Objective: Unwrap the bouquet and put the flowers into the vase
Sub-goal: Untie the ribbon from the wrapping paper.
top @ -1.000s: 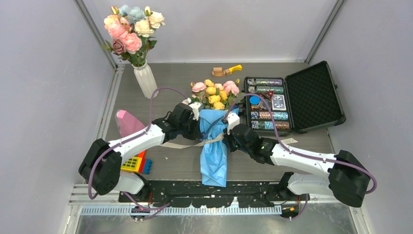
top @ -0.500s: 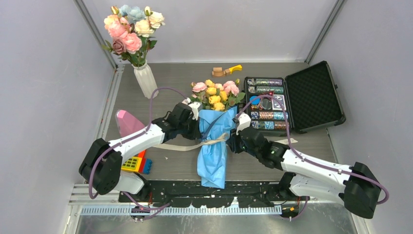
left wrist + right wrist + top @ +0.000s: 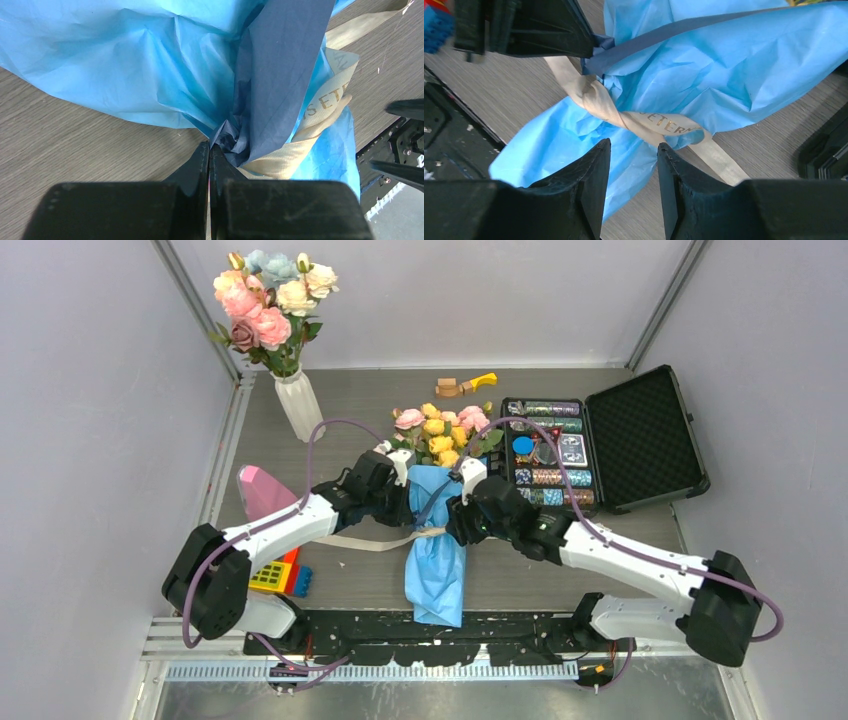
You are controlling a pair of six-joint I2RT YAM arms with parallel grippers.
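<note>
left hand (image 3: 209, 149) shut, tips against the pinched neck of the bouquet (image 3: 437, 560). right hand (image 3: 633, 149) part-open over the cream ribbon (image 3: 659, 125), holding nothing.

Diffuse overhead light is filling the top view evenly, with soft shadows lying on the table (image 3: 360, 580). Wrist views are showing the bouquet (image 3: 125, 60) bright and crisp; the black fingers (image 3: 584, 200) of the right gripper (image 3: 632, 146) are blurring close-up at the frame bottom.
</note>
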